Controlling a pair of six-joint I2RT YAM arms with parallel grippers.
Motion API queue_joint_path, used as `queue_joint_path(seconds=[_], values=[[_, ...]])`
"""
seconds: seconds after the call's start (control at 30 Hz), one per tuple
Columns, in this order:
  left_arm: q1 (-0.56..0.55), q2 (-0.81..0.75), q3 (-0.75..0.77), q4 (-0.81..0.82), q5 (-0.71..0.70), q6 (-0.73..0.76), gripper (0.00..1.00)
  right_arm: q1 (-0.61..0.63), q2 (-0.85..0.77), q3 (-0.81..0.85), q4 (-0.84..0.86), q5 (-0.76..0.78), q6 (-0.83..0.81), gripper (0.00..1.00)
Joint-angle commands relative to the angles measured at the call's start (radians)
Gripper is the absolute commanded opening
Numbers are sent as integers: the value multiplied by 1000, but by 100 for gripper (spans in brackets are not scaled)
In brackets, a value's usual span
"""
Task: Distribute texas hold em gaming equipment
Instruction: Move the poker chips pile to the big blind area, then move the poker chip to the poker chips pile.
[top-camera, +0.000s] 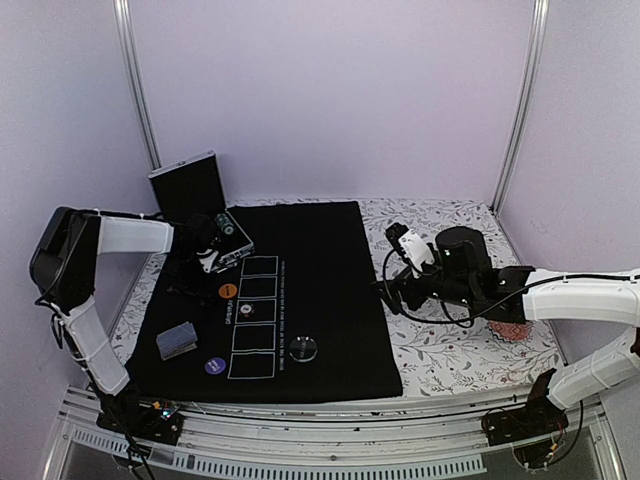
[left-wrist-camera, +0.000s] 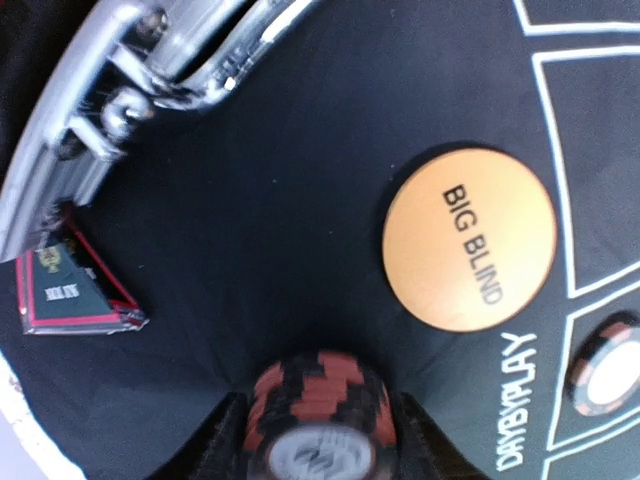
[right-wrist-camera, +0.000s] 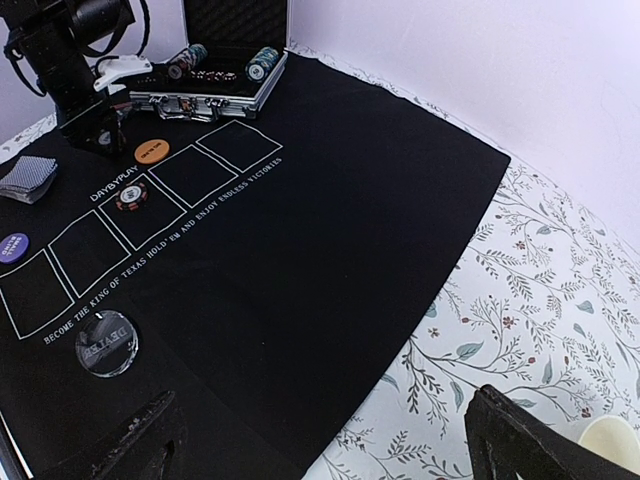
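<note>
The left gripper (left-wrist-camera: 320, 440), jaws part-spread and pressed to either side of a stack of red-and-black poker chips (left-wrist-camera: 318, 392), hangs low over the black felt mat (top-camera: 330, 250) just beside the orange BIG BLIND disc (left-wrist-camera: 468, 240), on the side away from the white-outlined boxes. Whether the stack touches the felt cannot be told. Setting it down well looks to mean lowering it flat, parting the jaws evenly so no chip tips, then lifting straight up before swinging away. Room is tight. The disc sits close on one side, a lone striped chip (left-wrist-camera: 605, 365) lies just past the disc in a white-outlined box, and a red-edged marker (left-wrist-camera: 75, 295) lies beyond the stack, near the case. The card deck (top-camera: 177, 340), purple disc (top-camera: 213, 366) and clear disc (top-camera: 303, 349) lie well apart from the orange disc, toward the arm bases. The right gripper (right-wrist-camera: 322, 420), spread wide and empty, hovers far from the disc at the mat's edge, beside the flowered tablecloth (right-wrist-camera: 560, 300).
</note>
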Motion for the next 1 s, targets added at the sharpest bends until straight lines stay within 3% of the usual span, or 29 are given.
queue_joint_path(seconds=[0.0,0.23,0.43,0.5,0.7,0.8,0.97], values=[[-3,-61,53,-30,-14,9,54,3,-31,-12,11,-1,5,99],[-9,-67,67,-57,-19,12,59,3,-42,-11,10,-3,4,99],[-148,-126,96,-2,125,67,60,4,-43,-9,10,-5,4,99],[-192,-84,108,-8,173,79,66,3,-42,-8,11,-8,9,99],[-220,50,133,-26,117,37,81,3,-47,-11,-7,-14,23,99],[-221,83,148,-26,92,30,80,3,-54,-13,-17,-10,23,99],[-225,112,150,-26,106,30,71,3,-59,-19,-12,-7,24,99]])
